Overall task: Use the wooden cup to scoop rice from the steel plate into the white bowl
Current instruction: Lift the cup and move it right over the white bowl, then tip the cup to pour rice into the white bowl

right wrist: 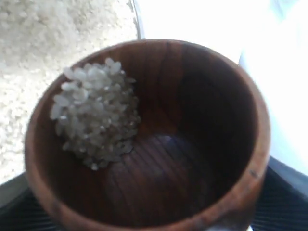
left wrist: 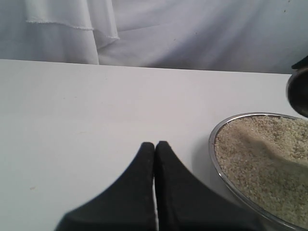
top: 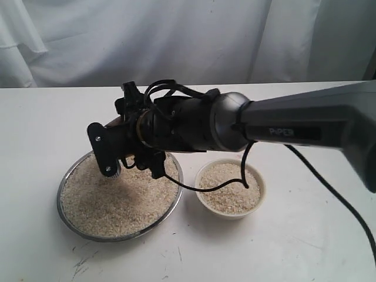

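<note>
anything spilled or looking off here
No rice shows on the table. Two oddities: a black cable droops across the bowl, and the cup holds only a small clump of grains.

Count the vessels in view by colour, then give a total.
Grey: 1, plate
White: 1, bowl
Brown: 1, cup
Total: 3

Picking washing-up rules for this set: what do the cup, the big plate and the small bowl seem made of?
The wooden cup: wood, reddish-brown, glossy; grain lines show inside. The steel plate: metal, likely steel; thin rim shines and reflects. The white bowl: smooth cream-white, perhaps ceramic or plastic; unclear which.
</note>
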Action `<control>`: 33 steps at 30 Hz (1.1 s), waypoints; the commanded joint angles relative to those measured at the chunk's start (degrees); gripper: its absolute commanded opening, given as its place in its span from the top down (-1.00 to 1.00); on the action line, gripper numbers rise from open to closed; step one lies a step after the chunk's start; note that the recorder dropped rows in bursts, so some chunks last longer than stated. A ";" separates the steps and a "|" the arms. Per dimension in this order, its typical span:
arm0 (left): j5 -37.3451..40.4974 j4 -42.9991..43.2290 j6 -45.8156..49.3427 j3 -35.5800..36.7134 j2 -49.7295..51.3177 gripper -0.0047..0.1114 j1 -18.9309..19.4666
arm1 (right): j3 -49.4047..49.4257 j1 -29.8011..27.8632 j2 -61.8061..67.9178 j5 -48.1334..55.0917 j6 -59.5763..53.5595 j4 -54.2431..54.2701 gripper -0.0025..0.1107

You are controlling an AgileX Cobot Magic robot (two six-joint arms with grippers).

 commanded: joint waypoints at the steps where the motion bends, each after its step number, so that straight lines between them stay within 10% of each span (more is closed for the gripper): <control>1: -0.37 0.03 0.01 0.28 -0.24 0.92 -0.16 | 4.19 -1.84 -4.38 0.53 0.25 -2.34 0.96; 13: -0.37 0.03 0.01 0.28 -0.24 0.92 -0.16 | 25.37 -9.99 -23.10 4.84 3.69 -18.86 0.96; 33: -0.37 0.03 0.01 0.28 -0.24 0.92 -0.16 | 33.17 -5.31 -22.96 16.31 4.64 -41.53 0.96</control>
